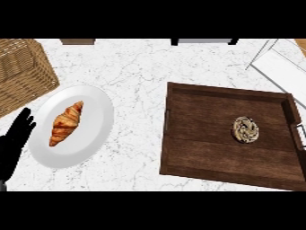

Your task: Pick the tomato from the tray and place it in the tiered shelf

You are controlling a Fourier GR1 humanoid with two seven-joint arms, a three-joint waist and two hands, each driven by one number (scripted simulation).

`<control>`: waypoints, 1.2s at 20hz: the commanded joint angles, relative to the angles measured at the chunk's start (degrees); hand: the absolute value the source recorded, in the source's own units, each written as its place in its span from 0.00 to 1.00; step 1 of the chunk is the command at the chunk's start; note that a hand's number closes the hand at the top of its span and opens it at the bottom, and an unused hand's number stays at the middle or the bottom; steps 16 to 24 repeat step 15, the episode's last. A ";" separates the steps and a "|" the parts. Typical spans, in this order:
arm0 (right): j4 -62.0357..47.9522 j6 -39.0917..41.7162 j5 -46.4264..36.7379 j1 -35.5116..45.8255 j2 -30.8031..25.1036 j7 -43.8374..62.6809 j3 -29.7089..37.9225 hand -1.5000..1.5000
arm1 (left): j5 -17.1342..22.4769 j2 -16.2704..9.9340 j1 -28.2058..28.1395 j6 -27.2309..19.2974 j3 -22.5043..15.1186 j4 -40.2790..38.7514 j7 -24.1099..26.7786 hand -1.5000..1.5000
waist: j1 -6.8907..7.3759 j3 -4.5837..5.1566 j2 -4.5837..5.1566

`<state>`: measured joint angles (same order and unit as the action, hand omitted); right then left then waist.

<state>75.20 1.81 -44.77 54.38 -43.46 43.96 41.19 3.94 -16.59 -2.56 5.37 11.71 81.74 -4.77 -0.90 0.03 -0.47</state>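
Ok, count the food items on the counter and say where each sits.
2. A croissant lies on the white plate at the left; a round brownish item lies in the wooden tray at the right. None seems hidden.

This place looks like a kitchen. The worktop [142, 72] is white marble with grey veins. On it stands a white plate [99, 134] with a croissant [66, 123], which is food for breakfast. To the left there is a woven basket [13, 74], and to the right a dark wooden tray [208, 148]. A white shelf [294, 76] stands at the right edge.
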 commanded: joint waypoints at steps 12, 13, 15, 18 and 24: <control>26.90 37.21 17.98 -8.78 -19.44 19.56 23.59 0.00 | 0.55 0.21 -2.72 -1.15 2.19 1.14 -1.22 0.50 | -3.96 -0.04 -1.35; 28.75 39.21 18.76 -9.07 -19.56 21.66 24.40 0.00 | 0.95 -0.78 -3.21 0.20 2.18 2.20 -1.43 0.50 | -3.60 -0.01 -1.35; 27.91 43.10 21.78 -10.80 -21.97 18.99 30.69 0.00 | 0.73 -0.67 -2.51 -0.77 3.13 0.23 -0.64 0.50 | -4.61 -0.05 -1.31; 27.91 43.10 21.78 -10.80 -21.97 18.99 30.69 0.00 | 0.73 -0.67 -2.51 -0.77 3.13 0.23 -0.64 0.50 | -4.61 -0.05 -1.31; 27.91 43.10 21.78 -10.80 -21.97 18.99 30.69 0.00 | 0.73 -0.67 -2.51 -0.77 3.13 0.23 -0.64 0.50 | -4.61 -0.05 -1.31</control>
